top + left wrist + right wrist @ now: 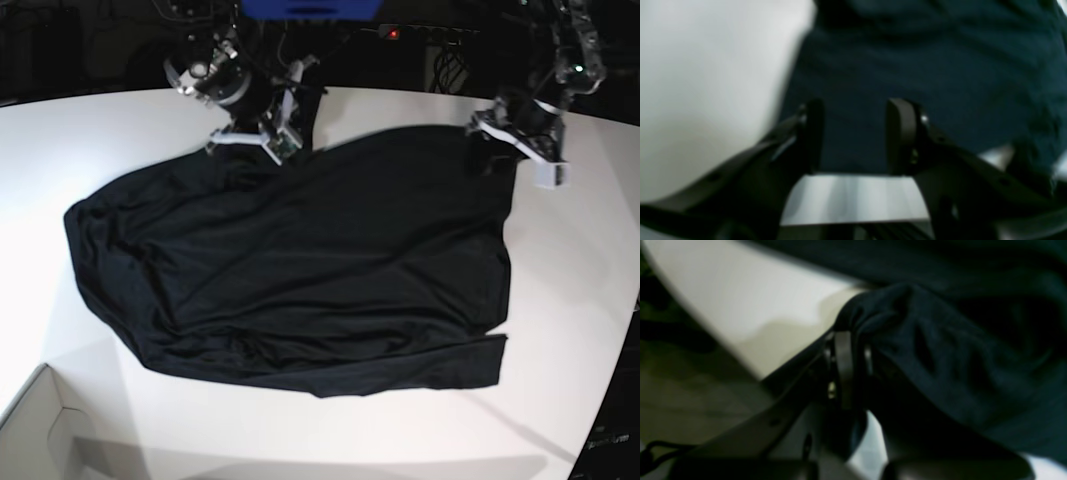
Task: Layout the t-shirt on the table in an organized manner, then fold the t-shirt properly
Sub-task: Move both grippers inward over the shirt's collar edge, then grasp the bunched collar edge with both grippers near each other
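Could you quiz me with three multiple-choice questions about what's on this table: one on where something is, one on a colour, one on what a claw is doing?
1. Where does the white box corner sit in the base view?
A. bottom left
B. top right
C. on the cloth

2. What colour is the t-shirt?
A. red
B. black
C. yellow

3. What is the right gripper doing?
A. hanging open, far from the cloth
B. holding a box
C. pinching a bunch of the cloth

Answers:
1 A, the box corner pokes in at the bottom left edge of the table.
2 B, the whole garment is dark with no print.
3 C, its wrist view shows fabric gathered between closed fingers.
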Controlling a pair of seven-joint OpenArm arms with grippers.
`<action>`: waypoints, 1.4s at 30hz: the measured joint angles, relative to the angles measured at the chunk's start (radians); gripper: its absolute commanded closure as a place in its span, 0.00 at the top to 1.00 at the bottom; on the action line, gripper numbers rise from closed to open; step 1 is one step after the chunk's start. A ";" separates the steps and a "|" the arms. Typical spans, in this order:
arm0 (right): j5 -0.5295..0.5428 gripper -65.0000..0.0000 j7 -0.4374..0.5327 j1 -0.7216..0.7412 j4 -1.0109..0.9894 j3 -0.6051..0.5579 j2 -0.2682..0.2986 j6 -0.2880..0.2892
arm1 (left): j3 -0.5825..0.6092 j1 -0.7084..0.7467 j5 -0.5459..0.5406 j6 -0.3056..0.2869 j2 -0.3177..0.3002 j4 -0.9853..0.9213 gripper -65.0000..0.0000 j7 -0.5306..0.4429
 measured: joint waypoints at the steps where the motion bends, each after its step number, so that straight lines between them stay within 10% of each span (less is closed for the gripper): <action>1: 0.000 0.00 0.002 0.020 0.016 0.000 0.000 0.000 | 0.021 0.000 0.000 -0.001 0.002 0.002 0.40 0.000; 8: 0.001 0.00 0.006 0.151 0.113 0.000 0.000 0.000 | 0.159 -0.003 0.012 -0.171 -0.003 0.048 0.45 0.000; 21: 0.001 0.00 0.006 0.401 0.122 -0.001 0.000 0.000 | 0.409 -0.108 0.015 -0.181 -0.013 0.042 0.77 0.001; 35: 0.000 0.00 0.006 0.408 0.126 -0.002 0.000 0.000 | 0.658 -0.244 0.186 -0.183 -0.014 -0.197 0.79 -0.016; 38: 0.001 0.00 0.007 0.405 0.126 -0.002 0.000 0.000 | 0.658 -0.246 0.182 -0.185 -0.018 -0.204 0.61 -0.014; 42: 0.000 0.00 0.009 0.399 0.126 0.002 0.000 0.000 | 0.658 -0.233 0.178 -0.187 -0.064 -0.203 0.10 -0.006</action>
